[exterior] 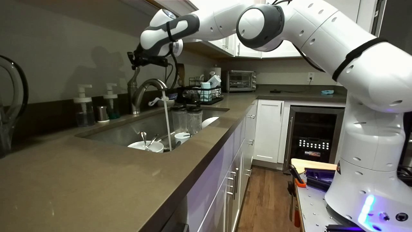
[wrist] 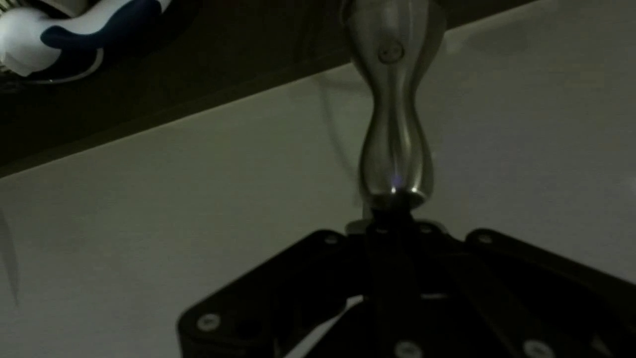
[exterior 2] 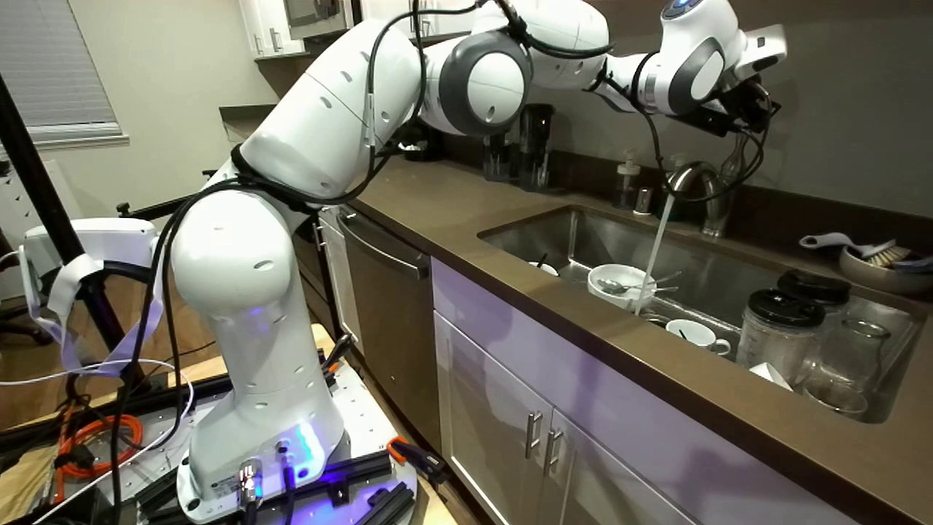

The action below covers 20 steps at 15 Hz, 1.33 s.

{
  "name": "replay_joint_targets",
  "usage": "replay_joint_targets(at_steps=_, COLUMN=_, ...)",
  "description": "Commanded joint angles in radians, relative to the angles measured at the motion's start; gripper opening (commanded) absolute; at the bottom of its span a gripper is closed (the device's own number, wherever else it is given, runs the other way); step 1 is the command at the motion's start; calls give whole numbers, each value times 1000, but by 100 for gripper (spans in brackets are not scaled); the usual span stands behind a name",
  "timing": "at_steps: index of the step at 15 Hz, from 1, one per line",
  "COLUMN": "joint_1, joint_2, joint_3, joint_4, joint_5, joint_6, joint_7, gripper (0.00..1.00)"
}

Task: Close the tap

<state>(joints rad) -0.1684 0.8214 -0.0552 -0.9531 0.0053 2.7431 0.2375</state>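
Silvery gooseneck metal tap (exterior: 140, 92) ran into steel sink (exterior 2: 721, 281), brown countertop (exterior: 96, 180).
Black two-finger gripper (wrist: 397, 223) was clenched at its lever (wrist: 395, 129) end; white cabinets (exterior: 266, 132) beyond.

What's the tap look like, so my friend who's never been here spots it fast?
Find the long brown counter with a metal sink set into it. At the sink's back edge stands the silvery tap. Unlike the pump bottles beside it, it has an arched spout with water running out.

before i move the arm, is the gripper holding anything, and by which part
Nothing, it seems: the gripper looks shut at the end of the tap's lever handle, which isn't visibly between its jaws. Contact can't be told.
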Motion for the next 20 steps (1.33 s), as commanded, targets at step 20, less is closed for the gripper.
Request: replay_joint_targets(at_steps=20, joint_1=8, joint_2=-183, joint_3=0, joint_4=-234, joint_5=-10, joint_6=-53, joint_7=-28, gripper=4)
